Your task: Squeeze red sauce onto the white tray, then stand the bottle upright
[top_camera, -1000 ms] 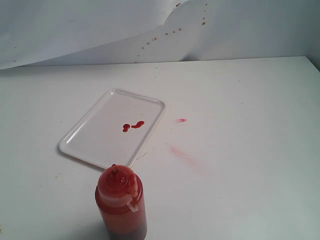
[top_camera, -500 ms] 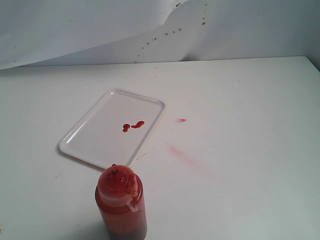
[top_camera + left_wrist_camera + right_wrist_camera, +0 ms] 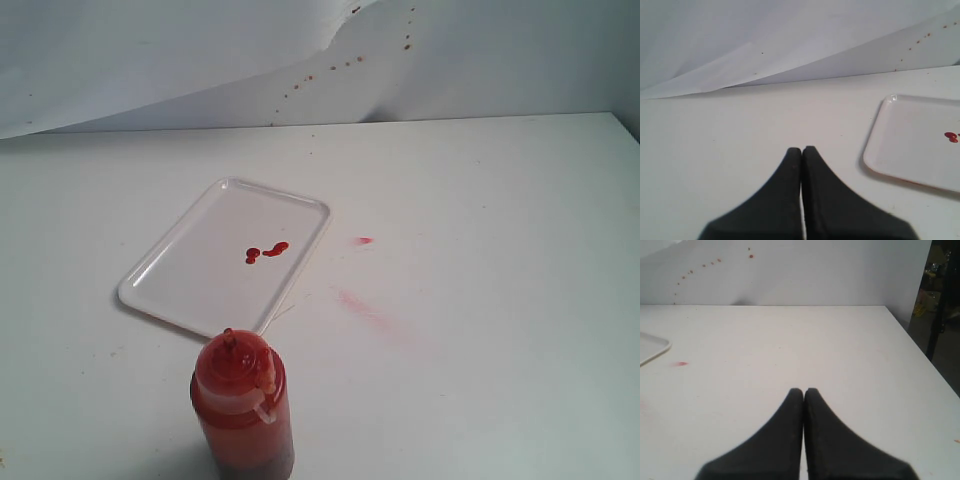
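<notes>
We are finding the translucent red squeeze bottle (image 3: 243,410) standing upright beside the white rectangular plastic tray (image 3: 190,265) bearing deep-red sauce blobs (image 3: 268,251); left gripper (image 3: 802,150), likely nearer, and right gripper (image 3: 804,391) are sitting pinched together, empty.

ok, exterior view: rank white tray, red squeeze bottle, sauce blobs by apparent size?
1. flat rectangular glossy white plastic tray
2. small translucent red plastic squeeze bottle, nearer the camera, so inflated
3. glossy deep red sauce blobs

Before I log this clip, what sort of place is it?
Probably a lab test bench, not a kitchen: a plain white table, a loose paper backdrop with reddish specks, and a tray and bottle set out.
</notes>
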Motion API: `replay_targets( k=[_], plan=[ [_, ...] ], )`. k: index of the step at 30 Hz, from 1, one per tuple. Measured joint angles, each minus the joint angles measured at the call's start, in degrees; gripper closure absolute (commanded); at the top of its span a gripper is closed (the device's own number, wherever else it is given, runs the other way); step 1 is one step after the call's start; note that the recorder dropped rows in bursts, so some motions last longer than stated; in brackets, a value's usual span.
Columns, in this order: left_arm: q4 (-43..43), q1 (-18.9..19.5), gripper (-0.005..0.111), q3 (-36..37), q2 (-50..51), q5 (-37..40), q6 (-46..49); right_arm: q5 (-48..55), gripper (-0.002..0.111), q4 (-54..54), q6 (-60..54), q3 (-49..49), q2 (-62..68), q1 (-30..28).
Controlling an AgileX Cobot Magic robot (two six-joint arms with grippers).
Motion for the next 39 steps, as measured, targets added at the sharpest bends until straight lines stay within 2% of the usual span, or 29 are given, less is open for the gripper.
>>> replay_targets(
  k=[10,20,39],
  plan=[
    [-2.9,0.0,0.107,0.0,0.0,0.2,0.0,0.0,0.108,0.0,0.0,0.0,0.0,0.0],
    [-3.5,-4.1,0.107,0.0,0.0,0.0,0.0,0.0,0.108,0.0,0.0,0.0,0.0,0.0],
    [-3.5,-4.1,0.107,0.0,0.0,0.0,0.0,0.0,0.108,0.0,0.0,0.0,0.0,0.0]
  ],
)
